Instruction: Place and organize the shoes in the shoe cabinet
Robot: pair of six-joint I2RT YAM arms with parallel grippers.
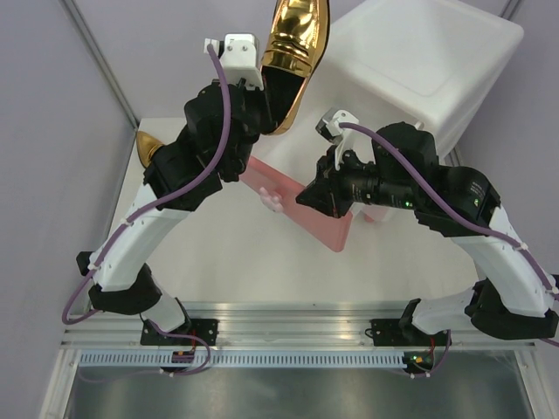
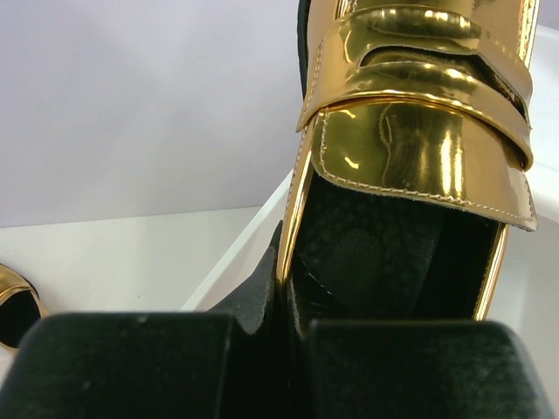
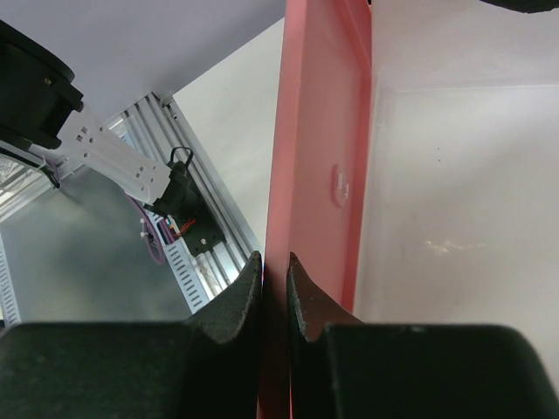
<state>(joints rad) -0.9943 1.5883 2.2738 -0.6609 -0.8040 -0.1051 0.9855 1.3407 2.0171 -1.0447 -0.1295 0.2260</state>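
A shiny gold shoe [image 1: 297, 35] [image 2: 419, 148] hangs high above the table, its toe pointing away from the arms. My left gripper [image 1: 269, 100] [image 2: 293, 262] is shut on its thin side wall, one finger inside the dark lining. A second gold shoe [image 1: 148, 144] [image 2: 13, 301] lies at the table's left edge, mostly hidden by the left arm. The white shoe cabinet [image 1: 419, 61] stands at the back right. Its pink drawer front [image 1: 288, 188] [image 3: 310, 131] is pulled out towards the arms. My right gripper [image 1: 310, 196] [image 3: 275, 279] is shut on that front's top edge.
The drawer's pale inside [image 3: 454, 218] shows nothing in the part I can see. A bunny knob [image 1: 272, 201] sticks out from the drawer front. An aluminium rail [image 1: 297, 319] runs along the near table edge. Grey walls close in on the left and back.
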